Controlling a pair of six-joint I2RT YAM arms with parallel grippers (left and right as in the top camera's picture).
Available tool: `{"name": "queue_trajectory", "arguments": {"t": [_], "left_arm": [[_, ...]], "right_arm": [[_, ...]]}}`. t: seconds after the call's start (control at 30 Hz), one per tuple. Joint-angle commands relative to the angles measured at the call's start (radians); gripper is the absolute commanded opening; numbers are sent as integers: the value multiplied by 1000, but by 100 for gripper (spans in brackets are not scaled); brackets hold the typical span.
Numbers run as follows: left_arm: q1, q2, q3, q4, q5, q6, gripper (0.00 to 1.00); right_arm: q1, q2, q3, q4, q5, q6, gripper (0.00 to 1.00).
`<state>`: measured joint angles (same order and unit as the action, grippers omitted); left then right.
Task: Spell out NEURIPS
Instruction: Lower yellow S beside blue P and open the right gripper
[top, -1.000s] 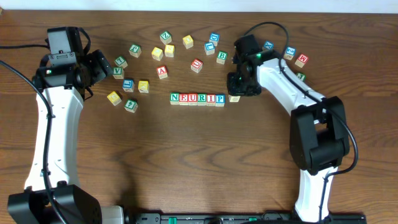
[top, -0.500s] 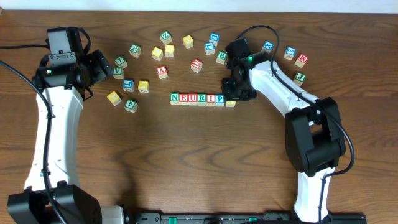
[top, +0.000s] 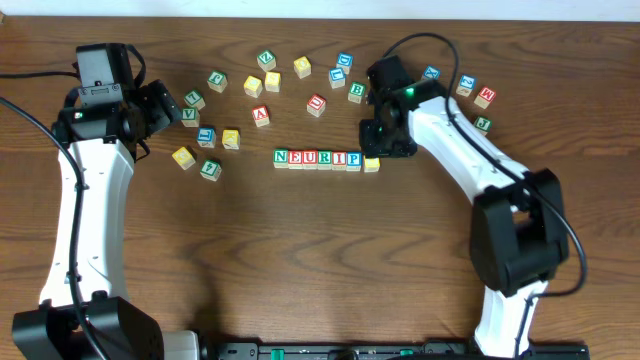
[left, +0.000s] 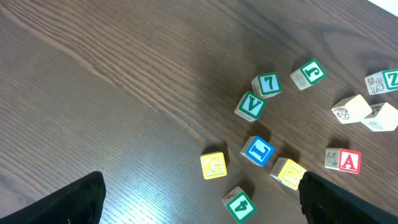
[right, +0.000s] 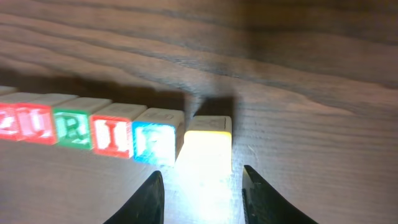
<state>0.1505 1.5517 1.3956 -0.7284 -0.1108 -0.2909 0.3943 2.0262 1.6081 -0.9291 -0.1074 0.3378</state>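
Observation:
Six lettered cubes stand in a row reading N E U R I P (top: 317, 158) at the table's middle. A cube with a plain yellow face (top: 372, 165) sits at the row's right end, next to the blue P (right: 154, 142). In the right wrist view the yellow cube (right: 208, 152) lies between my right gripper's (right: 202, 196) fingers, with a gap on each side. That gripper (top: 382, 148) is open and hovers just behind the cube. My left gripper (top: 165, 108) is wide open at the far left, holding nothing.
Loose cubes lie scattered behind the row, among them a red A (top: 261, 116) and a green V (top: 190, 117). To the right of the left gripper (left: 199, 208) lie a yellow G (left: 213, 165), a blue L (left: 258, 150) and a green 4 (left: 239, 205). More cubes sit at the back right (top: 485, 97).
The right gripper carried the yellow cube left and down to the row's end, then spread its fingers off it. The left arm has not moved.

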Motion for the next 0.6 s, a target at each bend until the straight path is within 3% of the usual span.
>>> {"name": "queue_trajectory", "arguments": {"t": [0.0,0.27,0.57], "left_arm": [[3,8,13,0,-6,2,98],[3,8,13,0,-6,2,98],[3,8,13,0,-6,2,98]], "right_arm": [[-11,-35,15,-19,10,14,35],[-12,-26,-12,-29,114,60,31],[-14,-25,-139,85,116,78,28]]}}
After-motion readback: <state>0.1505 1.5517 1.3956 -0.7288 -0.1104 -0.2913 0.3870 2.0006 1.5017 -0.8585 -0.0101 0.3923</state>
